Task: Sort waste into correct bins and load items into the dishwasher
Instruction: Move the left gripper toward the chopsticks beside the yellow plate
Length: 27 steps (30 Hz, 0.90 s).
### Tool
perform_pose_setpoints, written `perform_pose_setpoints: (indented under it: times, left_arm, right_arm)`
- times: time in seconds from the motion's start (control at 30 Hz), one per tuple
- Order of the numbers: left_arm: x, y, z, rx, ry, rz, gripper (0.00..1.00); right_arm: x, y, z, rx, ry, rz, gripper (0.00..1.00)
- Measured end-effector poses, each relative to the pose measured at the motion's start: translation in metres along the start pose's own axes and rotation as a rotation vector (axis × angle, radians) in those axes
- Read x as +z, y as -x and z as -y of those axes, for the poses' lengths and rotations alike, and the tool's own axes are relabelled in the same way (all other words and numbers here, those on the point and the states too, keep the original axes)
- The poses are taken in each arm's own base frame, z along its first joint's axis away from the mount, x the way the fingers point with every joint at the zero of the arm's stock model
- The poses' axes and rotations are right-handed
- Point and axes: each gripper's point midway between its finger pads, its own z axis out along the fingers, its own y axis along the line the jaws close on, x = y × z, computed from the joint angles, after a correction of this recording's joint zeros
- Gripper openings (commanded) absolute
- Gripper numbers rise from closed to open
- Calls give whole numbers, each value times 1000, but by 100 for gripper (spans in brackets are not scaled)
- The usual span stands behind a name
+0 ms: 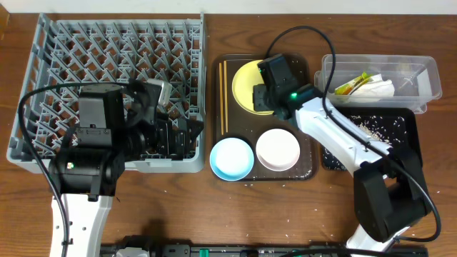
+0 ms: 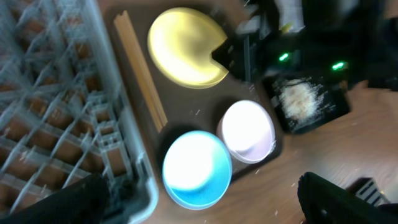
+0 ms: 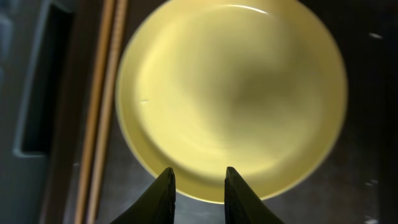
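Note:
The round yellow plate lies at the back of the brown serving tray. My right gripper hovers at the plate's near right rim, jaws narrowed but still apart, with the rim showing between them. Thin chopsticks lie along the tray's left side. A light-blue bowl and a white bowl sit at the tray's front. My left gripper is wide open and empty over the grey dish rack's front right corner.
At the back right a clear tub holds a green-and-orange wrapper and a white tissue. In front of it a black tray holds scattered rice. A few grains dot the wooden table.

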Motion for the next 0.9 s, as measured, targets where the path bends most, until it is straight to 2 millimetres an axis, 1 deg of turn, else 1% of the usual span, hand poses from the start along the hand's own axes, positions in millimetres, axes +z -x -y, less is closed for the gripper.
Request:
perform_pose_setpoints:
  times: [0.07,0.13,0.2,0.3,0.37,0.43,0.5,0.53,0.63,0.7,0.8,0.83,0.9]
  left_arm:
    - [0,12,8,23,-43,44,99]
    - [0,17,15,34,-77,65,100]
    - [2,15,20,30,-86,53,99]
    - [13,5,19,15,-37,0,99]
    - [22,-1,16,13,7,-34,99]
    - [29,-4,14,30,52,-54,98]
    - [33,-4,13,51,84,-52,98]
    - [33,-1,13,57,94,-41,98]
    - [33,10,9,58,122,3,98]
    - [33,13,8,45,135,17,99]
    - [38,8,8,30,141,-9,98]
    - [43,4,9,29,141,-31,97]
    - [57,-5,11,33,147,-82,97]
  right_arm:
    - [0,-1,8,8,-21,-7,25]
    - [1,0,15,18,-36,-10,24]
    - [1,3,19,26,-43,-4,22]
    - [4,5,28,40,-57,-3,18]
    - [11,2,33,47,-68,-15,16]
    - [22,-5,39,50,-86,-40,11]
    - [36,-15,46,55,-103,-75,4]
    - [43,-20,50,58,-113,-94,2]
    - [57,-35,62,76,-140,-145,1]
    - [58,-38,68,84,-151,-162,1]
    - [55,-40,78,100,-167,-178,1]
    - [54,-41,82,107,-174,-186,3]
    - [51,-39,90,128,-179,-185,10]
